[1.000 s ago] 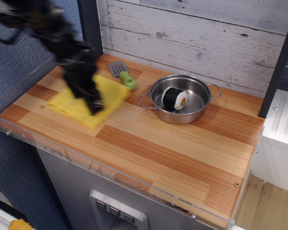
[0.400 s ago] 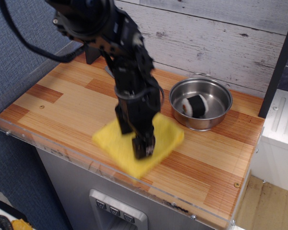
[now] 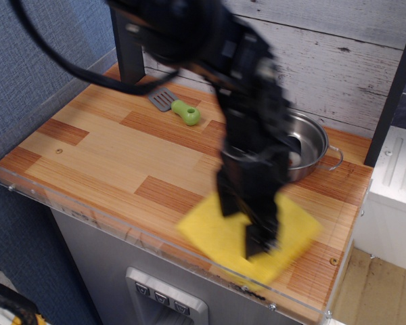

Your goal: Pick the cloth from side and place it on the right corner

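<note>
The yellow cloth point(image 3: 220, 233) lies spread over the front right part of the striped wood countertop, blurred by motion, its near edge by the acrylic rim. My gripper point(image 3: 260, 242) is a black blur reaching down onto the middle of the cloth and is open; the fingertips are too blurred to see apart. The right corner point(image 3: 333, 261) with its small dark screw hole shows just right of the cloth's edge.
A steel pan point(image 3: 311, 145) stands behind my arm at the back right, partly hidden. A spatula with a green handle point(image 3: 179, 110) lies at the back left. A clear acrylic edge point(image 3: 88, 210) runs along the front. A white cabinet point(image 3: 396, 189) stands right.
My arm has swept from the left side across the counter to the front right, dragging the yellow cloth with it. The pan shifted a little to the right.
</note>
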Tool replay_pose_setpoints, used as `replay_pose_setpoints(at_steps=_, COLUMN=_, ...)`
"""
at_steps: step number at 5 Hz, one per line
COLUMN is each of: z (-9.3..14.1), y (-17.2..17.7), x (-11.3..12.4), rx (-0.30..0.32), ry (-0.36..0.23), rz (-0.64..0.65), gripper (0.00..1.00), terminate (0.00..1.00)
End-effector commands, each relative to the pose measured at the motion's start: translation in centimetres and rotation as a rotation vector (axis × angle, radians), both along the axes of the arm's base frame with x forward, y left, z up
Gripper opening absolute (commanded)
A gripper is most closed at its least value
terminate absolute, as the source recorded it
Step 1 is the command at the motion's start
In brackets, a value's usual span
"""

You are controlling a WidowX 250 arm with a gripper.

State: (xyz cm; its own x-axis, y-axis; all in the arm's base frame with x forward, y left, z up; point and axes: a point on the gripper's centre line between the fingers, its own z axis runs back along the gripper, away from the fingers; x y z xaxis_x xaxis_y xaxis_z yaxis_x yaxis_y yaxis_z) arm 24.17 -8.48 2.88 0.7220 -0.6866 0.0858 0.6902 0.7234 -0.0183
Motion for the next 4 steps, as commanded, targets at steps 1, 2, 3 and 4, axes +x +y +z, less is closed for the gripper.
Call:
replay_pose_setpoints(at_steps=1, z=1.3, y=-5.2, x=0.7, rx=0.006, ry=-0.03, rz=0.155, gripper=1.0, terminate=0.0)
replay_pose_setpoints(at_steps=2, z=3.3, y=-2.6, x=0.8, rx=0.057, ry=-0.06, rz=0.279, gripper=1.0, terminate=0.0)
replay_pose_setpoints(at_steps=3, z=5.8, y=0.3, x=0.4, rx=0.061, ry=-0.077, rz=0.414, gripper=1.0, terminate=0.0)
replay_pose_setpoints(at_steps=4, z=7.9, y=1.3, x=0.6, rx=0.039, ry=-0.09, rz=0.449, gripper=1.0, terminate=0.0)
